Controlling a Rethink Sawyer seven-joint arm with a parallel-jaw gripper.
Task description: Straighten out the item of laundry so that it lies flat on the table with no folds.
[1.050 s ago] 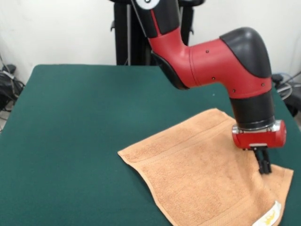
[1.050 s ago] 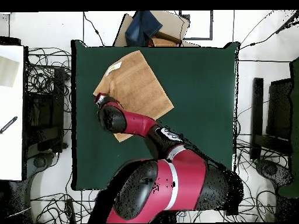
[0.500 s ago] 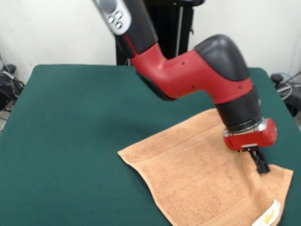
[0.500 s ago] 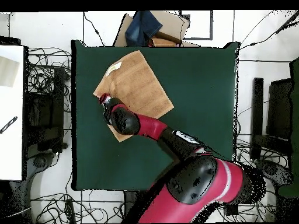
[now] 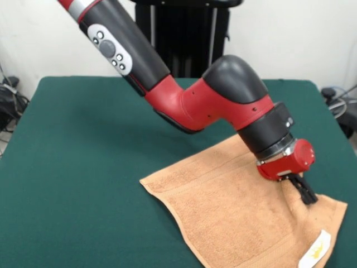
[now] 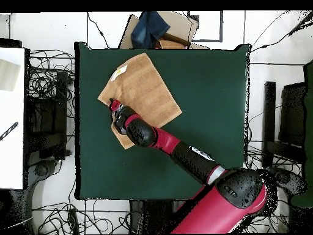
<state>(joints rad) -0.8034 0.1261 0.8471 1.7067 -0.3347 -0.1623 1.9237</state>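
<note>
- The gripper (image 5: pixel 307 196) is pressing its dark tips into the towel (image 5: pixel 234 206); its grip cannot be made out.
- The towel's near edge is running off-frame on the table (image 5: pixel 83 167).

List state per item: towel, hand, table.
towel: spread open on the table, lying askew, slight rise under the hand
hand: tilted, tips down on the towel near its edge; open or shut not readable
table: green top, towel sits toward one side

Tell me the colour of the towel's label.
White with yellow print; the label shows best in the front view.
</note>
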